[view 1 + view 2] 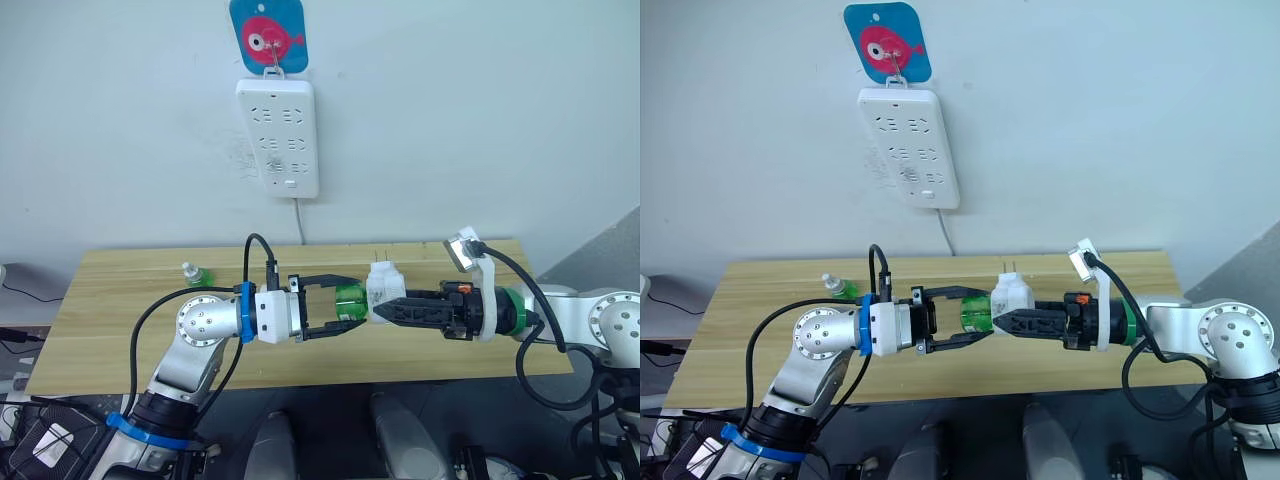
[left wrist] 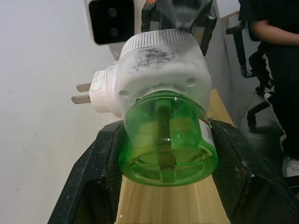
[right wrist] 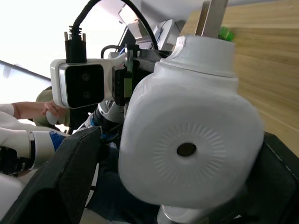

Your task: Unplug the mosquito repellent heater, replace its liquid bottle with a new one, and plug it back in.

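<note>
While the right gripper (image 1: 385,310) is closing from the right on the mosquito repellent heater (image 1: 384,287), its two black fingers on either side of the white body, the left gripper (image 1: 345,303) reaches in from the left with its fingers spread around its liquid bottle (image 1: 350,299). In the left wrist view the green bottle (image 2: 168,140) sits between the two black fingers (image 2: 88,186); whether the pads actually press its sides I cannot tell, though they lie very close on both flanks. The bottle is capless and its neck is seated in the heater's underside, so the two parts are joined and held in the air above the middle of the wooden table (image 1: 120,300), between the two arms. The heater lies on its side: the bottle end points left, the round vented face (image 3: 187,149) points right toward the right wrist, and the two metal prongs (image 2: 84,92) point up and toward the far wall.

The new one (image 1: 194,273), a small green bottle with a pale cap, stands upright on the far left part of the table, well apart from both grippers. On the wall behind, a white power strip (image 1: 278,137) hangs vertically beneath a blue tag with a pink fish (image 1: 268,37), its cord dropping behind the table. A seated person (image 2: 275,70) in dark clothing appears at the edge of the left wrist view.
</note>
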### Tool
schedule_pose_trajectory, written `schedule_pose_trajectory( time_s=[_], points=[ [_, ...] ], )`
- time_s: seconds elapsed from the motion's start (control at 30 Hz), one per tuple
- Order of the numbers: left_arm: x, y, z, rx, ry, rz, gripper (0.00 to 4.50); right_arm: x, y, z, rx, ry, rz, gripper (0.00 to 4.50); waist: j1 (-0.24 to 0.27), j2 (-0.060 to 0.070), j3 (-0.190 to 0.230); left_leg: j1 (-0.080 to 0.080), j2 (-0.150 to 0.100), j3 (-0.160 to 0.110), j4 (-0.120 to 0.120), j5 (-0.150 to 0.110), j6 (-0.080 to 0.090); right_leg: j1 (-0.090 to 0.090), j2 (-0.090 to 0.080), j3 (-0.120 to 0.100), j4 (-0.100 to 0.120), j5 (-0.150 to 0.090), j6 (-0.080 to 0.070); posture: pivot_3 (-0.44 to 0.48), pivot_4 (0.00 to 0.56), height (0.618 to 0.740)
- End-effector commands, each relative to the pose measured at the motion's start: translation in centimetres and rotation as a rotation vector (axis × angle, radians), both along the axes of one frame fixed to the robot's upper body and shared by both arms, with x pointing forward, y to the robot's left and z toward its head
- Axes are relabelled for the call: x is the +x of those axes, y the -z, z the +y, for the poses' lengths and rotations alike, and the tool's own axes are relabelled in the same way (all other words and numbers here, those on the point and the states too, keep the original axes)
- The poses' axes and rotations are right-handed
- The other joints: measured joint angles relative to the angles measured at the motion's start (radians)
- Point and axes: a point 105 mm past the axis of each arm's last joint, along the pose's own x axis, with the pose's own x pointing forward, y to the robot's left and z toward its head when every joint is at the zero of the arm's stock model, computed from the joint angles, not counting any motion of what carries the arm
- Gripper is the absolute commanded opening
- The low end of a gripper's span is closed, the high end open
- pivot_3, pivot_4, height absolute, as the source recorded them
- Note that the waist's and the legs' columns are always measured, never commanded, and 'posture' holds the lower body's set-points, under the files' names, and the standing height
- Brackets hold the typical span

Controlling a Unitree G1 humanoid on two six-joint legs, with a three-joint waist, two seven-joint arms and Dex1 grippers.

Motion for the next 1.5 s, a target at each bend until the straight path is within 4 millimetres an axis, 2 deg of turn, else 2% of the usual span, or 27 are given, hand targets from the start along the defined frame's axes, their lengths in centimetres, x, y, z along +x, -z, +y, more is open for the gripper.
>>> schedule_pose_trajectory(
  time_s=[0.03, 0.17, 0.23, 0.33, 0.4, 0.43, 0.53, 0.6, 0.73, 0.8, 0.97, 1.03, 1.23, 1.43, 1.5],
  points=[
    [-0.9, -0.7, -0.6, -0.010, 0.049, -0.046, 2.26, -0.5, -1.0, 0.7, 0.041, -0.041, -0.027, 3.16, 0.000, 0.000, 0.000, 0.000, 0.000, 0.000, 0.000, 0.000, 0.000, 0.000, 0.000, 0.000, 0.000, 0.000, 0.000, -0.215, 0.226, 0.740],
    [-0.9, -0.6, -0.6, -0.007, 0.050, -0.046, 2.26, -0.7, -1.0, 1.0, 0.054, -0.062, -0.018, 3.06, 0.000, 0.000, 0.000, 0.000, 0.000, 0.000, 0.000, 0.000, 0.000, 0.000, 0.000, 0.000, 0.000, 0.000, 0.000, -0.214, 0.230, 0.740],
    [-1.6, -0.4, -0.8, 0.021, 0.098, 0.010, 2.26, -0.9, -1.0, 1.0, 0.051, -0.073, -0.016, 3.06, 0.000, 0.000, 0.000, 0.000, 0.000, 0.000, 0.000, 0.000, 0.000, 0.000, 0.000, 0.000, 0.000, 0.000, 0.000, -0.214, 0.231, 0.740],
    [-1.9, -0.2, -1.0, 0.070, 0.111, 0.247, 2.26, -1.0, -0.9, 1.0, 0.044, -0.077, -0.023, 3.06, -0.001, 0.000, 0.000, 0.000, 0.000, -0.001, 0.000, 0.000, 0.000, 0.000, 0.000, 0.000, 0.001, 0.000, 0.000, -0.212, 0.236, 0.740],
    [-1.6, -0.8, -0.4, 0.080, 0.126, 0.660, 2.26, -1.2, -1.0, 0.9, 0.034, -0.086, -0.034, 3.06, -0.001, -0.001, 0.001, 0.000, 0.000, -0.001, 0.000, 0.000, 0.000, 0.000, 0.000, -0.001, 0.001, 0.000, 0.001, -0.207, 0.238, 0.740],
    [-1.9, -1.0, 0.1, 0.123, 0.161, 0.800, 2.26, -1.3, -1.0, 0.8, 0.029, -0.091, -0.038, 3.06, -0.003, -0.001, 0.001, 0.000, 0.000, -0.003, 0.000, 0.000, 0.000, 0.000, 0.000, -0.002, 0.002, -0.001, 0.002, -0.208, 0.238, 0.740],
    [-1.1, -1.6, 1.3, 0.176, 0.168, 0.893, 2.26, -1.4, -0.9, 0.8, 0.024, -0.096, -0.043, 3.06, -0.003, -0.001, 0.001, 0.000, 0.000, -0.004, 0.000, 0.000, 0.000, 0.000, 0.001, -0.003, 0.002, -0.002, 0.003, -0.215, 0.238, 0.740],
    [0.0, -2.0, 1.3, 0.166, 0.137, 0.860, 2.26, -1.4, -0.9, 0.8, 0.024, -0.096, -0.046, 3.06, -0.002, -0.001, 0.001, 0.000, 0.000, -0.004, 0.000, 0.000, 0.000, 0.000, 0.001, -0.003, 0.001, -0.002, 0.003, -0.217, 0.240, 0.740],
    [0.6, -2.1, 0.8, 0.161, 0.121, 0.748, 2.26, -1.3, -0.9, 0.8, 0.030, -0.086, -0.050, 3.06, -0.001, -0.001, 0.001, 0.000, 0.000, -0.003, 0.000, 0.000, 0.000, 0.000, 0.001, -0.003, 0.000, -0.001, 0.002, -0.223, 0.241, 0.740],
    [0.7, -2.0, 0.4, 0.150, 0.120, 0.645, 2.98, -1.3, -0.9, 0.8, 0.035, -0.077, -0.048, 3.06, 0.000, -0.001, 0.001, 0.000, 0.001, -0.003, -0.001, 0.000, 0.000, 0.000, 0.001, -0.003, 0.000, -0.001, 0.001, -0.223, 0.241, 0.740],
    [0.4, -0.5, 0.5, 0.156, 0.079, 0.331, 4.46, -1.1, -1.0, 0.6, 0.044, -0.046, -0.039, 3.06, 0.001, -0.001, 0.001, 0.000, 0.001, -0.002, -0.001, 0.000, 0.000, 0.000, 0.001, -0.002, -0.002, 0.000, -0.001, -0.229, 0.244, 0.740],
    [0.1, -0.1, 0.9, 0.128, 0.051, 0.218, 4.48, -1.1, -0.9, 0.5, 0.042, -0.038, -0.037, 3.06, 0.002, -0.001, 0.001, 0.000, 0.001, -0.002, -0.001, 0.000, 0.000, 0.000, 0.001, -0.002, -0.002, 0.001, -0.001, -0.229, 0.245, 0.740],
    [-0.1, -0.8, 1.0, -0.021, -0.026, -0.064, 4.48, -0.9, -1.0, 0.4, 0.042, -0.027, -0.039, 3.06, 0.016, -0.001, 0.001, -0.001, 0.000, -0.001, 0.000, 0.000, 0.000, 0.000, 0.000, 0.000, -0.002, 0.000, 0.000, -0.227, 0.246, 0.740],
    [-1.4, 0.5, 0.6, -0.011, -0.004, -0.102, 4.48, -0.8, -1.1, 0.4, 0.044, -0.028, -0.042, 3.06, 0.018, -0.001, 0.001, 0.000, 0.000, 0.000, 0.000, 0.000, 0.000, 0.001, 0.000, 0.000, -0.005, 0.001, 0.001, -0.227, 0.245, 0.740],
    [-1.2, 0.5, 0.4, -0.012, -0.004, -0.095, 4.10, -0.8, -1.2, 0.5, 0.044, -0.028, -0.043, 3.06, 0.020, -0.001, 0.001, -0.001, 0.000, 0.000, 0.000, 0.000, 0.000, 0.001, 0.000, 0.000, -0.005, 0.001, 0.001, -0.227, 0.245, 0.740]
  ],
)
